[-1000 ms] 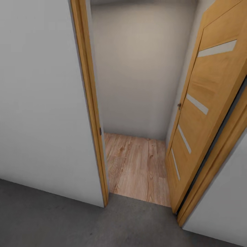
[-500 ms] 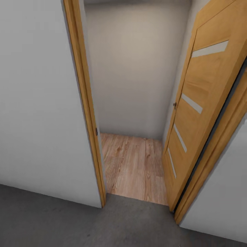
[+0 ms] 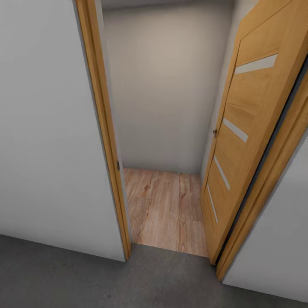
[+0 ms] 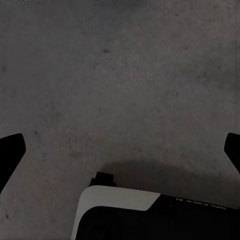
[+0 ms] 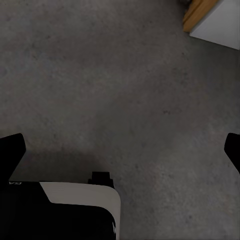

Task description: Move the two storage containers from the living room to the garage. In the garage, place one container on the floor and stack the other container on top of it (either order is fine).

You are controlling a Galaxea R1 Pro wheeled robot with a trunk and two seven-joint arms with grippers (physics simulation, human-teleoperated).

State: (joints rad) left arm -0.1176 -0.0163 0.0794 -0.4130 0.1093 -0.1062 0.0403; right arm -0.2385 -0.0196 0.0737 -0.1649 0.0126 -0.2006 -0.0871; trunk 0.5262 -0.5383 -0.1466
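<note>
Head view: the robot faces an open doorway. A wooden door frame (image 3: pixel 105 128) runs down the centre-left of the frame, and a wooden door (image 3: pixel 248 128) with pale glazed slots stands swung open at right. Beyond the threshold, at centre and lower centre, lies a light wood plank floor (image 3: pixel 167 209) ending at a plain pale back wall (image 3: pixel 167 85). Along the bottom edge of the frame runs the dark grey concrete floor (image 3: pixel 85 278) on which the robot evidently stands, suggesting it is on the garage side, heading inward to fetch.

Left wrist view: the left gripper (image 4: pixel 120 150) points down at bare concrete (image 4: pixel 120 75); its two dark fingertips sit at the far side edges of the picture, spread wide, with nothing between them. Right wrist view: the right gripper (image 5: pixel 120 150) is likewise spread wide and empty over concrete, with a corner of the frame and pale wall (image 5: pixel 215 20) at upper right.

No storage container is visible in these frames; both presumably remain in the living room, so the task appears to be at the transit stage.

Risks: the passage is narrow. A heading slightly off-centre could catch the base or an arm on the door frame or the door edge, and the back wall close behind the threshold would force a tight turn.
</note>
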